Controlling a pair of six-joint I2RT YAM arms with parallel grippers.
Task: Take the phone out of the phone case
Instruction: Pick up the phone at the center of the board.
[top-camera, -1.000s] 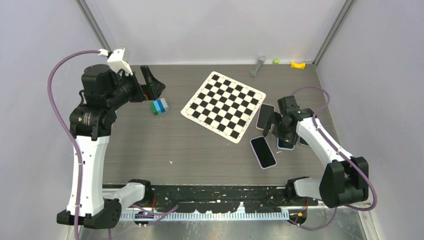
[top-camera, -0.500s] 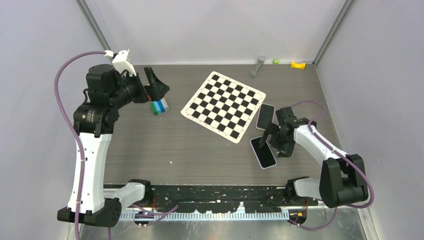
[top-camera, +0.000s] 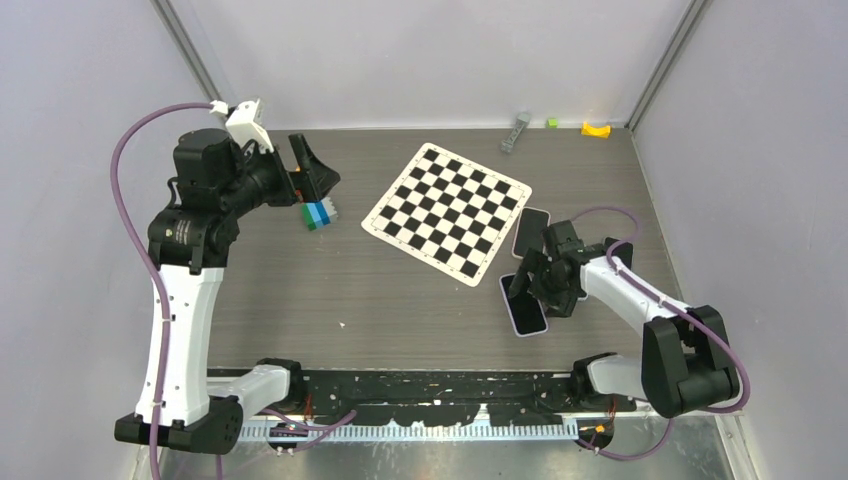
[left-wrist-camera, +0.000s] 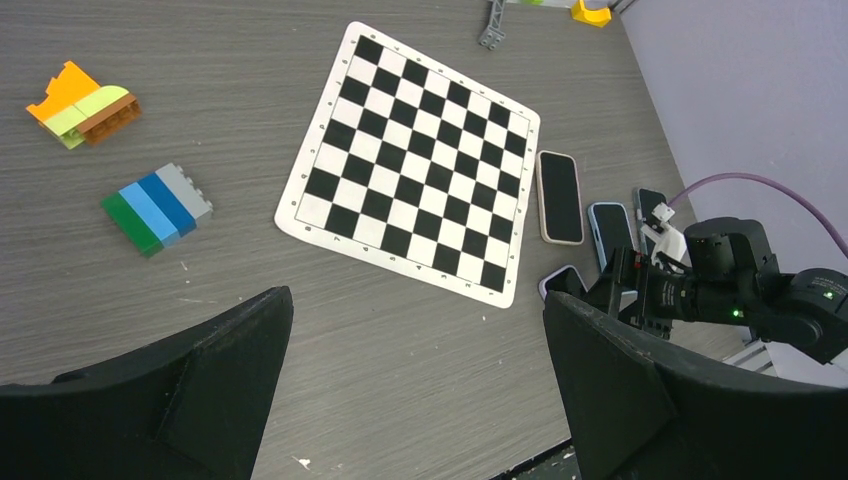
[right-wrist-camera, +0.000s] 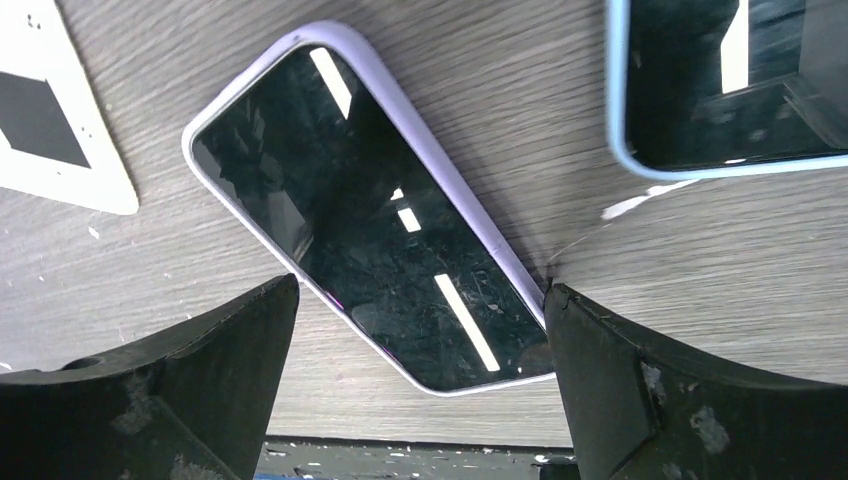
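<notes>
Phone (right-wrist-camera: 370, 260) lies screen up in its lavender case (right-wrist-camera: 437, 165) on the table, just off the near corner of the chessboard mat (top-camera: 447, 209). The right wrist view shows the right gripper (top-camera: 533, 277) spread wide, a finger on either side of the phone, and a blue-cased phone (right-wrist-camera: 720, 80) close beside it. Only the left wrist view shows the orange-green blocks (left-wrist-camera: 82, 103). The left gripper (left-wrist-camera: 415, 300) gapes wide, holding nothing, well apart from the phone.

place: robot lab cell | cues: blank enclosure walls (top-camera: 420, 60), grey bench table (top-camera: 400, 290)
</notes>
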